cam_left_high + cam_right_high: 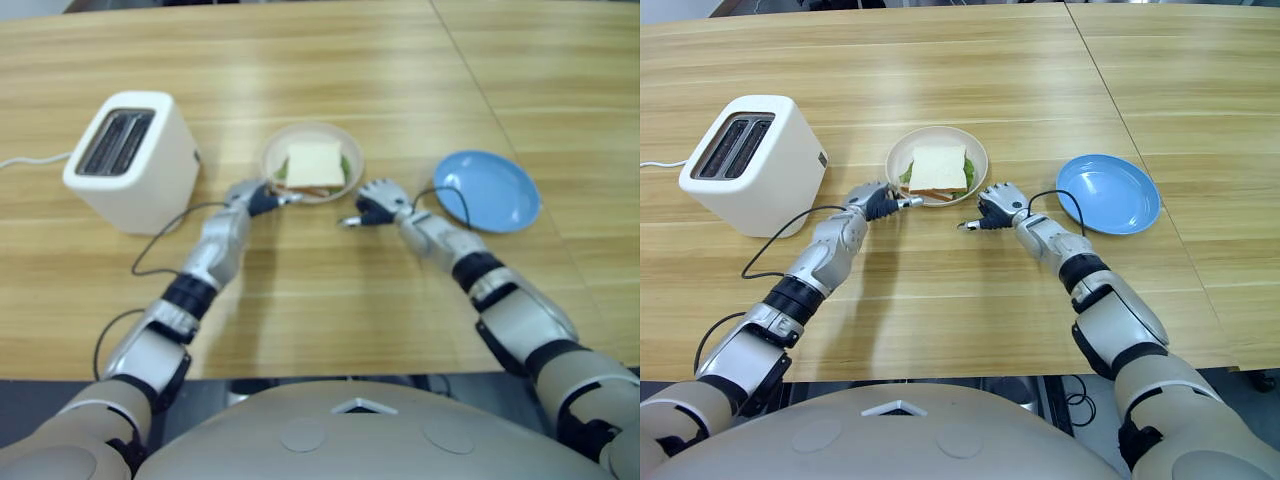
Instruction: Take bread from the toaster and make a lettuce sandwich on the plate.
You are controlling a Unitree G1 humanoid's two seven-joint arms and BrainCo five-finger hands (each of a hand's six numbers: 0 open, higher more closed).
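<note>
A white toaster stands at the left, its two slots dark. On the beige plate in the middle lies a sandwich: a white bread slice on top, green lettuce at its edges, another slice beneath. My left hand hovers over the table just left of the plate's front rim, fingers curled and holding nothing. Just right of the plate's front rim sits my right hand, fingers partly open and holding nothing.
A blue plate with nothing on it lies to the right of my right hand. The toaster's white cord runs off the left edge. A seam in the wooden table runs toward the front right.
</note>
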